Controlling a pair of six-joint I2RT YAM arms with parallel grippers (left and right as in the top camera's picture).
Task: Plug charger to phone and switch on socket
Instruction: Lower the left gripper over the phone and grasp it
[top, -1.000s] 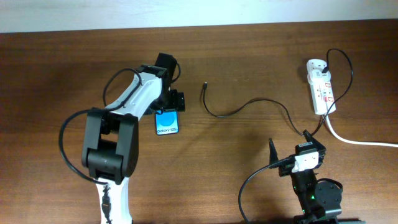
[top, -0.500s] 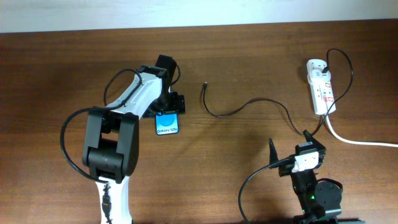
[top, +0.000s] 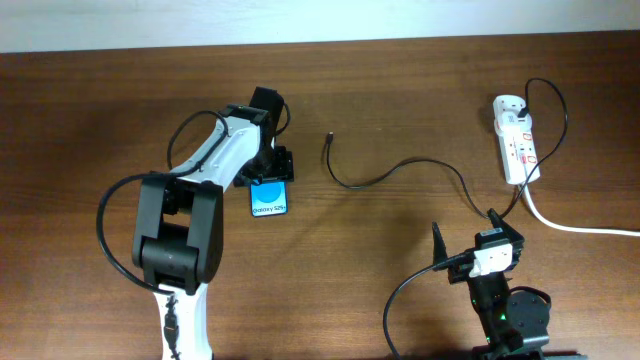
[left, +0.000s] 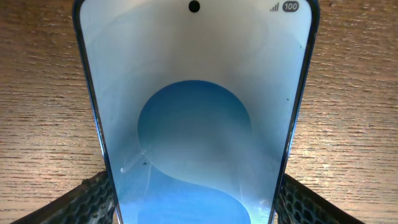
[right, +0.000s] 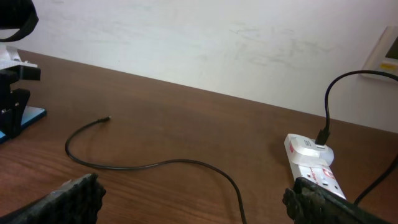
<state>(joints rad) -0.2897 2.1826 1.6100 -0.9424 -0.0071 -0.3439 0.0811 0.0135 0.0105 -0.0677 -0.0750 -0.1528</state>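
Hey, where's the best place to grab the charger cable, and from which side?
Take the charger just behind its plug tip, from straight above, jaws across the cable. That end lies flat and loose on the table, apart from the phone.

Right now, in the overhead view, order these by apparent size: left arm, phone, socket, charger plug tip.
1. Left arm
2. Socket
3. Phone, partly hidden beneath that arm, so ranked below the socket with some doubt
4. Charger plug tip

Light-blue phone (top: 270, 198), black charger (top: 365, 185)
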